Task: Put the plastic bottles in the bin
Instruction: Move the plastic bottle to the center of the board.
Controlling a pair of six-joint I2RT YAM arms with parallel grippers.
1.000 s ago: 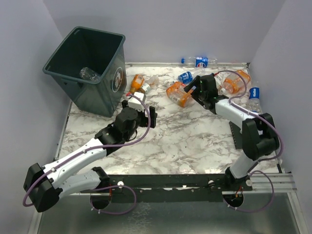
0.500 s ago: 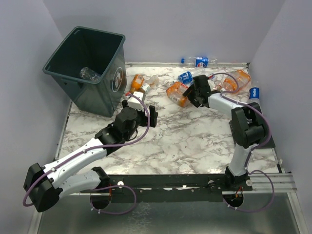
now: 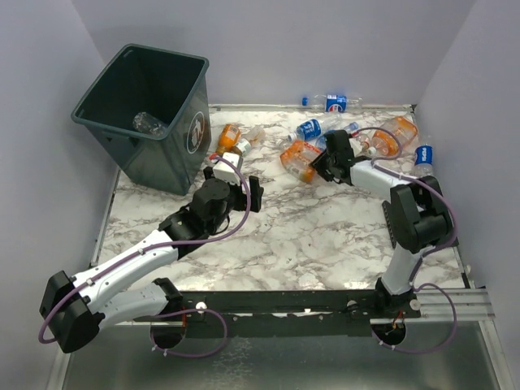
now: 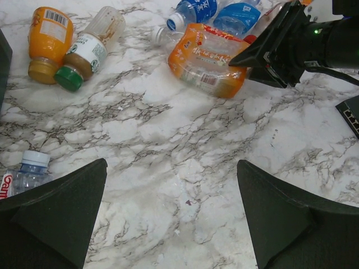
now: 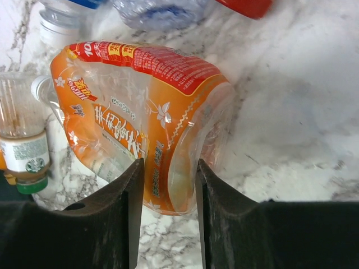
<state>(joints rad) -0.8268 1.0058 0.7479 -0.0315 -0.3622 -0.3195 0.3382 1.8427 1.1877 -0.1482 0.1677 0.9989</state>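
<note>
The right gripper (image 5: pixel 168 168) has its jaws drawn narrow on the end of a crumpled orange-labelled bottle (image 5: pixel 129 112), one finger pressed to each side of the plastic. This bottle lies on its side on the marble table (image 3: pixel 309 236), toward the far edge and right of the middle. Only the right wrist view clearly shows this pinch; from above the gripper's body hides the contact. The left gripper (image 4: pixel 171 168) stands wide open over bare marble near the table's middle, holding nothing. The bin (image 3: pixel 150 162) stands at the far left corner, and only the top view shows the clear bottle (image 3: pixel 149 123) inside it. The left wrist view shows a white-capped bottle (image 4: pixel 28 171) just beside one of its fingers, and a green-capped bottle (image 4: pixel 90 50) farther off.
</note>
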